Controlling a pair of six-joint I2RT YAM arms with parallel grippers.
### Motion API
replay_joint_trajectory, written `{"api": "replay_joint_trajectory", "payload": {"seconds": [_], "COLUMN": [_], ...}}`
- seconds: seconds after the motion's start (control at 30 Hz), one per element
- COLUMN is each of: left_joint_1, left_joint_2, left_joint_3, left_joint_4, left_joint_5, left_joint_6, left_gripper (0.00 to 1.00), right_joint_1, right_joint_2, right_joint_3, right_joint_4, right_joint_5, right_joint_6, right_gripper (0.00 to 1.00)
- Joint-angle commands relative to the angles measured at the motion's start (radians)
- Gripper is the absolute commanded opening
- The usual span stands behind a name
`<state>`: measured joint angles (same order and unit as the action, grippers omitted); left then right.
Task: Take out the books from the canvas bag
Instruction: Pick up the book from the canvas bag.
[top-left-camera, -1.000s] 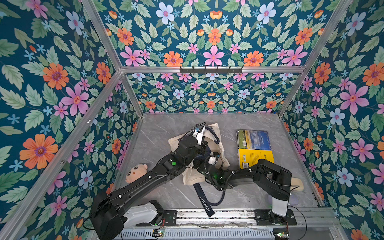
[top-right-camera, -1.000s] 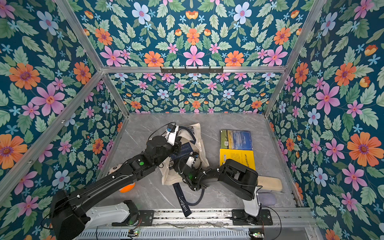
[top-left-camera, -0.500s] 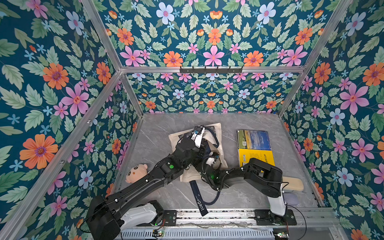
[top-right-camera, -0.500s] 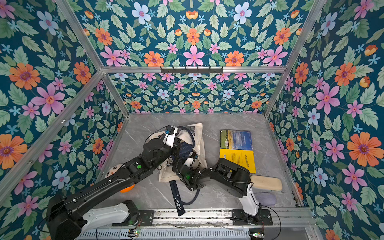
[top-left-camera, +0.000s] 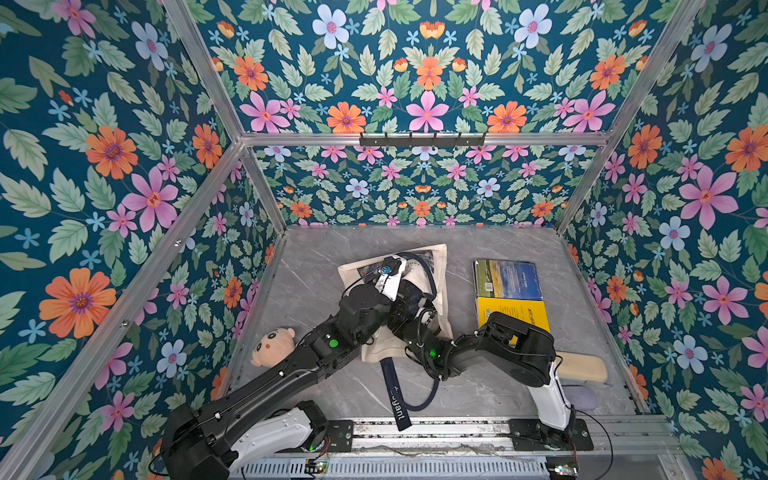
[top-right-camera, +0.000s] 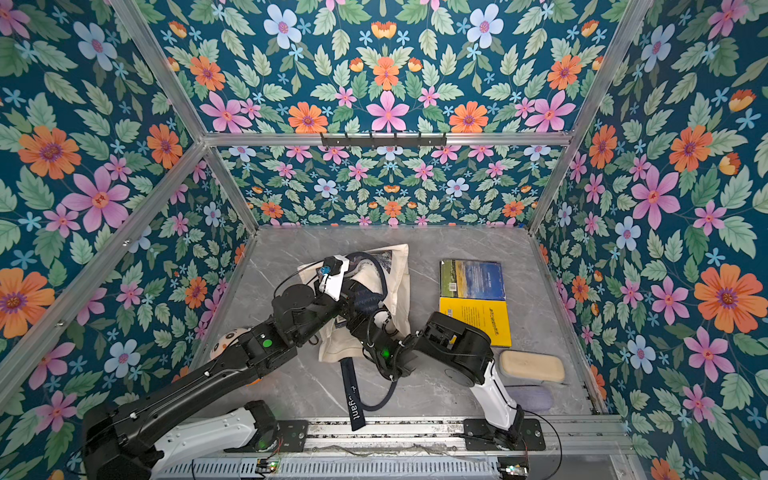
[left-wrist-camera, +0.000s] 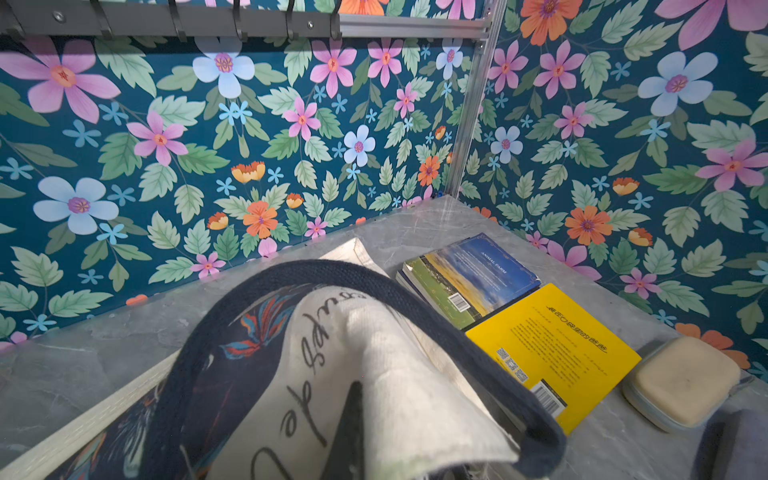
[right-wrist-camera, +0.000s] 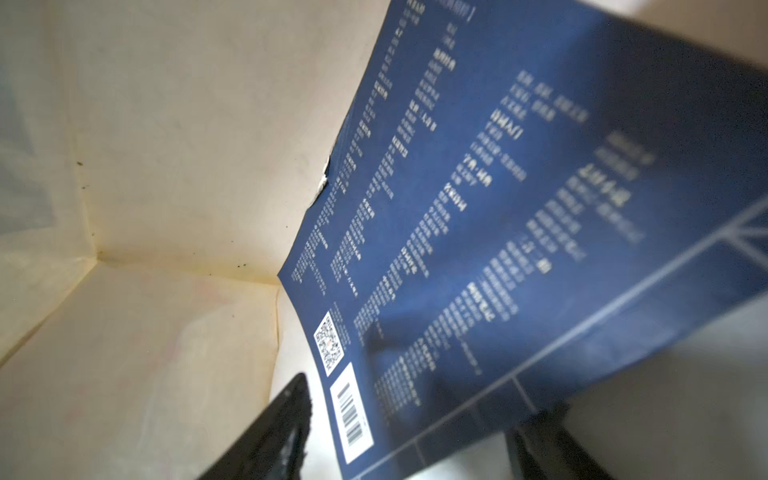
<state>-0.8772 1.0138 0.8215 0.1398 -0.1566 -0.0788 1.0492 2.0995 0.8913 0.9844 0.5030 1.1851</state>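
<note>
The right gripper (right-wrist-camera: 415, 436) has pushed deeper into the bag (top-left-camera: 442, 286), and its two black fingers (right-wrist-camera: 286, 428) have come closer together. They stand one on each side of a dark blue book (right-wrist-camera: 519, 208) inside the bag, near its barcode corner. They are still a little apart, so I think the book is not pinched yet.

The left gripper (top-left-camera: 411, 296) is shut tight on the bag's top edge and holds the mouth open. The long blue strap (top-left-camera: 395, 399) has swung toward the robot's left.

A book with a painted field (top-left-camera: 507, 279) and a yellow book (top-left-camera: 513, 309) already lie on the table (top-left-camera: 316, 266), on the right of the bag. I think the blue book comes out next, if the squeeze catches it.
</note>
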Motion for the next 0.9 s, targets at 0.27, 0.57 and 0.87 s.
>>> {"api": "replay_joint_trajectory", "payload": {"seconds": [0.27, 0.57, 0.87], "left_joint_1": [-0.002, -0.002, -0.003], "left_joint_2": [0.006, 0.013, 0.013], "left_joint_3": [0.001, 0.004, 0.004], "left_joint_4": [0.099, 0.095, 0.093], "left_joint_5": [0.012, 0.018, 0.014], "left_joint_6": [0.008, 0.007, 0.008], "left_gripper": [0.00, 0.00, 0.00], "right_joint_1": [-0.016, -0.031, -0.050], "right_joint_2": [0.007, -0.004, -0.009], "right_joint_3": [0.023, 0.052, 0.061], "right_joint_4": [0.241, 0.114, 0.097], "right_joint_5": [-0.006, 0.029, 0.034], "right_joint_6": [-0.143, -0.024, 0.026], "right_gripper": [0.64, 0.62, 0.50]}}
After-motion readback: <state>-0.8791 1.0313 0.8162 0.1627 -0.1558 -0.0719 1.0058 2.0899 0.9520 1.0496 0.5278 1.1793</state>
